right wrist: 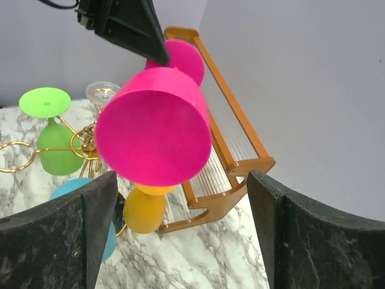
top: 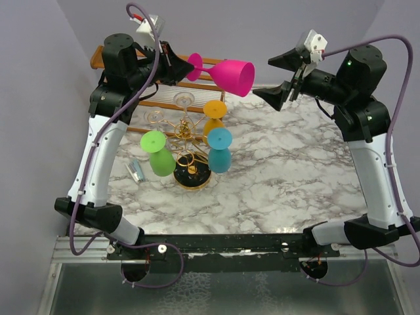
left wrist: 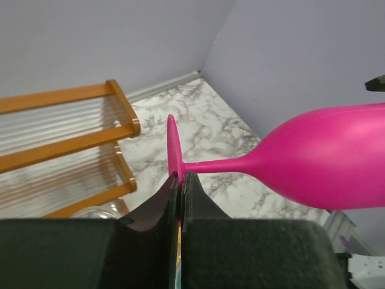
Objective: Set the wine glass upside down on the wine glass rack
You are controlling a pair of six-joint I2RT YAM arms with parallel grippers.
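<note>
An orange-brown wooden rail frame [top: 105, 58] stands below and behind the left jaws, at the far edge of the marble table [top: 295, 170]. Lower down, between the left jaws and the right jaws, a green glass [top: 157, 156], a teal glass [top: 219, 152] and a yellow-orange glass [top: 214, 115] are foot-up, with a clear glass [top: 184, 100] behind them. A small silver object [top: 134, 170] lies beside the green glass.

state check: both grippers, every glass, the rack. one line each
pink wine glass, in the air on its side, not on the rack
left gripper, shut on the pink glass's foot
right gripper, open, holding nothing
green glass, hung upside down on the rack
blue glass, hung upside down on the rack
orange glass, hung upside down on the rack
clear glass, foot up at the rack's far side
wine glass rack, standing upright
</note>
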